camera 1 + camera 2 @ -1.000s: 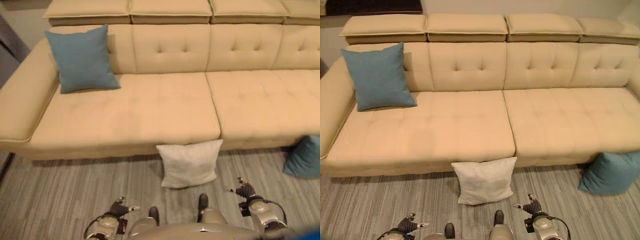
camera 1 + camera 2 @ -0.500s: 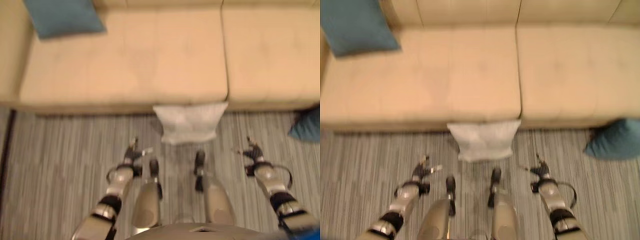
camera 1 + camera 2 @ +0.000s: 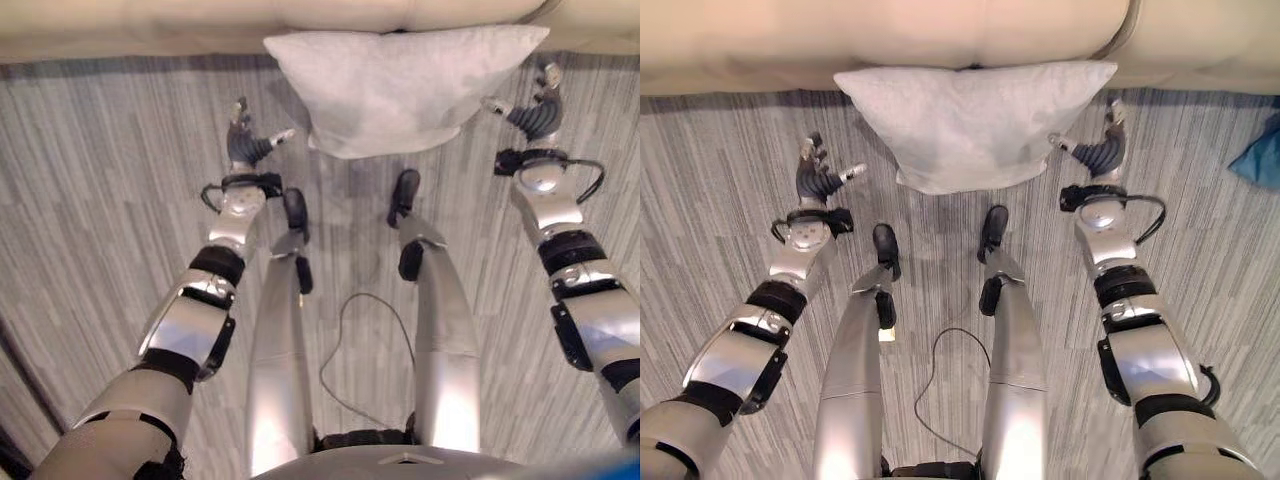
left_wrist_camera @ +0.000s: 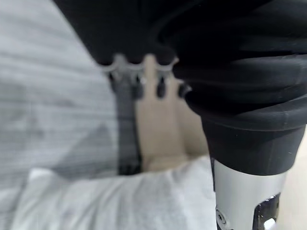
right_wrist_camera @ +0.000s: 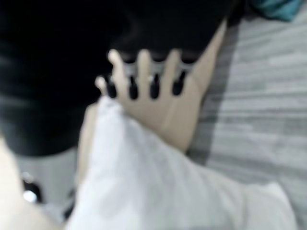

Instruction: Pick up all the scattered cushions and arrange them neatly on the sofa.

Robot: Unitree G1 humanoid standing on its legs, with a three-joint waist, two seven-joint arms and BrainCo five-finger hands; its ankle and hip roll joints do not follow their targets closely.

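A white cushion (image 3: 405, 85) leans against the front of the beige sofa (image 3: 150, 25), standing on the grey striped floor. My left hand (image 3: 243, 143) hovers open just left of the cushion, its thumb pointing toward the cushion's lower left corner. My right hand (image 3: 535, 110) is open by the cushion's right edge, thumb near the cloth. Neither hand holds anything. The white cushion (image 4: 120, 201) lies past my left hand's fingers (image 4: 139, 81), and the same cushion (image 5: 158, 182) sits close under my right hand's fingers (image 5: 144, 76). A corner of a teal cushion (image 3: 1260, 155) lies on the floor at far right.
The sofa's front edge (image 3: 760, 60) runs across the far side of the floor (image 3: 100, 200). Open floor stretches to the left and right of my arms.
The camera has tilted down, so the sofa seat and the teal cushion on it have left the view. Both arms have reached forward to either side of the white cushion.
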